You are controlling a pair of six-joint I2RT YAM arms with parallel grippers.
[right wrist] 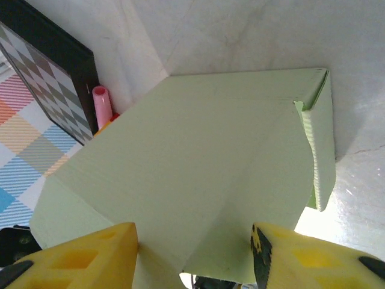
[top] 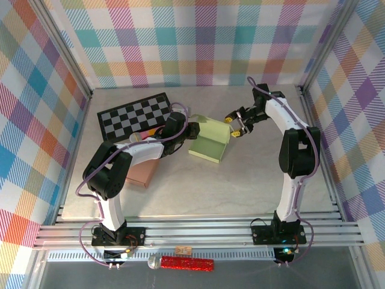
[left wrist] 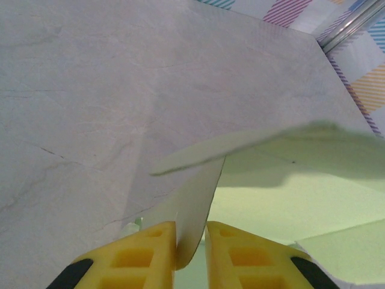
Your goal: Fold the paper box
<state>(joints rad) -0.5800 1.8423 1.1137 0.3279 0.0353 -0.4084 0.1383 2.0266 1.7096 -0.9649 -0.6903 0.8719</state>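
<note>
**Inspector:** Position of the paper box point(top: 209, 143)?

**Examiner:** Pale green; it sits on the worktop point(top: 240, 180) near the centre, between the two arms; it is only partly formed, with panels standing at angles; a checkerboard point(top: 135, 114) lies just beside it towards the far left.

**Inspector:** Left end effector point(top: 192, 129)?

**Examiner:** At the box's left edge; the wrist view shows its yellow fingers point(left wrist: 150, 256) pressed close on a thin flap point(left wrist: 194, 208) that rises from between them and curls over to the right; it is pinching that flap.

**Inspector:** Right end effector point(top: 236, 124)?

**Examiner:** At the far right corner of the box; in its own camera the jaws stand spread, one finger at each lower corner of the view, with a broad green panel lying beyond the gap; neither finger visibly presses the card; contact cannot be confirmed.

**Inspector:** Condition of that panel?

**Examiner:** One crease runs across it; the right-hand edge is folded over, showing a doubled corrugated rim; a pink tube point(right wrist: 101, 102) lies beyond the box against the checkerboard's dark border.
</note>
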